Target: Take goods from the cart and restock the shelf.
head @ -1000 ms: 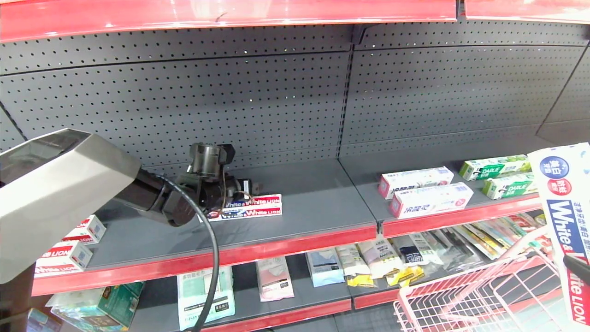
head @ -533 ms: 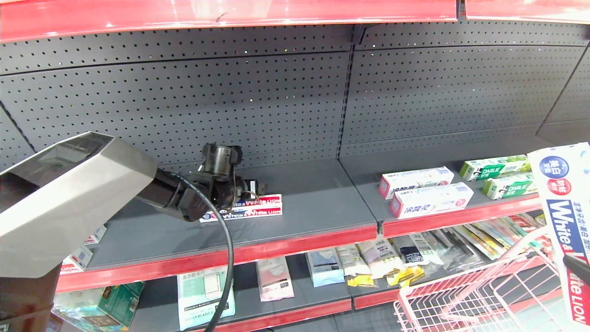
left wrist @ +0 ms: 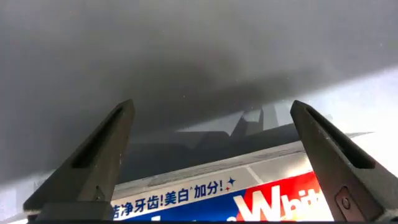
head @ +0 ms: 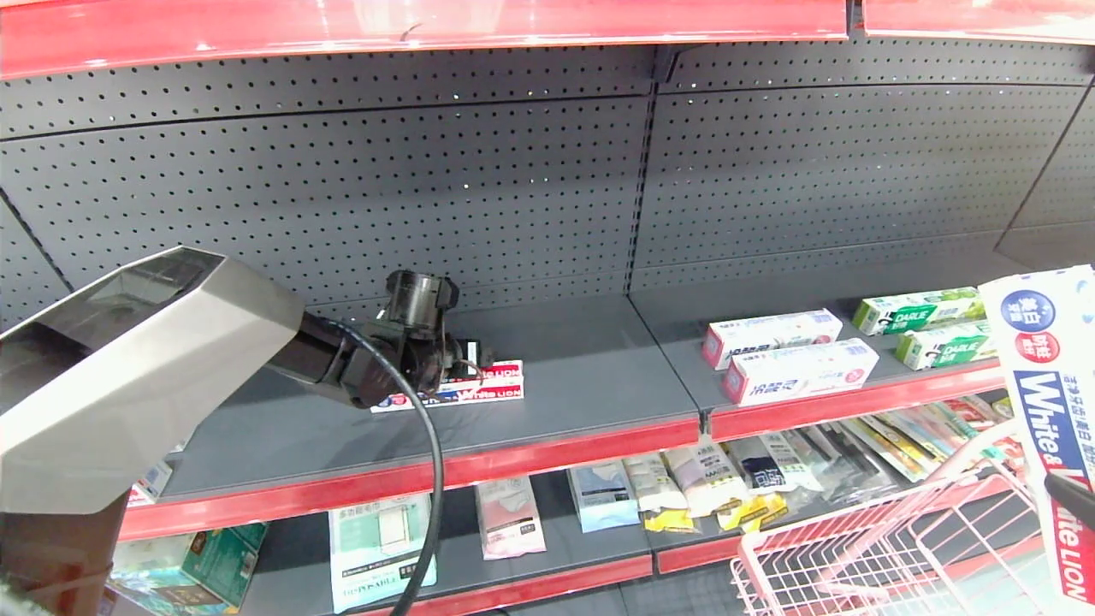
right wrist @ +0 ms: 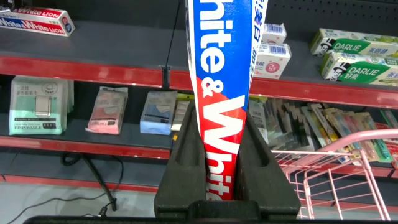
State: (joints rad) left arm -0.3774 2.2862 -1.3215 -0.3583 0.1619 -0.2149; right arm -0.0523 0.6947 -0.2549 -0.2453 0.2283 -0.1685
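Toothpaste boxes at the two grippers: the upright box (head: 1048, 402), cut off at the head view's edge above the cart, clamped in the right gripper (right wrist: 222, 134); the two lying boxes (head: 496, 385) on the shelf, half hidden by the left gripper (left wrist: 211, 109), fingers spread wide over them.

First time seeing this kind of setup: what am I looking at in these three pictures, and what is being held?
It is a two-armed robot restocking a shop shelf. The wide picture comes from a camera on its head; the other two from cameras on its wrists. The left gripper is open over two red-and-white toothpaste boxes lying on the grey shelf. The right gripper is shut on an upright toothpaste box near the pink cart. White boxes and green boxes lie further right.
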